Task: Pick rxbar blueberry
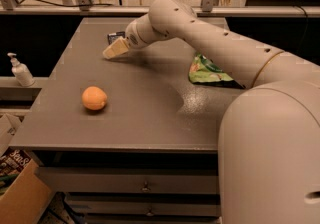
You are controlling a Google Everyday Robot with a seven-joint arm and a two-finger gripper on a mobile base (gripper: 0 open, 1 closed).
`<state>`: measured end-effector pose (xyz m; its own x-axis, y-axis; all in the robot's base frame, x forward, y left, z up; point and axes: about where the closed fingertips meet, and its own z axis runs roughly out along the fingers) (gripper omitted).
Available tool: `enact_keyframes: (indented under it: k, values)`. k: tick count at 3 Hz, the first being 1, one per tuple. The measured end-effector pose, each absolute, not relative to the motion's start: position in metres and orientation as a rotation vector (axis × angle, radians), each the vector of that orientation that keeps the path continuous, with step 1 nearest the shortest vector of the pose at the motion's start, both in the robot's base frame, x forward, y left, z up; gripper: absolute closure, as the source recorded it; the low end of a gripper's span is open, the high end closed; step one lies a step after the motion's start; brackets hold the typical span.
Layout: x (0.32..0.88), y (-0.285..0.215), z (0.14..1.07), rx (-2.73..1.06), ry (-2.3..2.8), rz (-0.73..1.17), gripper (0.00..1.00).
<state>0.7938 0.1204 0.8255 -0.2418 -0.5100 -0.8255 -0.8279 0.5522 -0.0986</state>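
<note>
The rxbar blueberry (pixel 115 37) is a small flat dark wrapper with pale print, lying at the far left part of the grey table (pixel 150 118). Most of it is hidden behind my gripper. My gripper (pixel 115 49) has cream-coloured fingers and hangs low over the table, just in front of the bar and overlapping it in view. My white arm reaches in from the right across the table.
A round orange fruit (pixel 94 98) lies at the table's front left. A green snack bag (pixel 210 72) lies at the right, partly under my arm. A white pump bottle (pixel 20 70) stands on a ledge left of the table. A cardboard box (pixel 20 193) sits on the floor.
</note>
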Motion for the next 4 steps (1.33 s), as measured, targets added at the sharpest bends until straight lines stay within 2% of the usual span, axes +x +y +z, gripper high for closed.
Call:
enact_keyframes:
  k: [3,4]
  values:
    - [0.782,0.101,0.822,-1.059,1.936,0.440,0.86]
    - [0.778,0.090,0.829,-1.054,1.925,0.431,1.00]
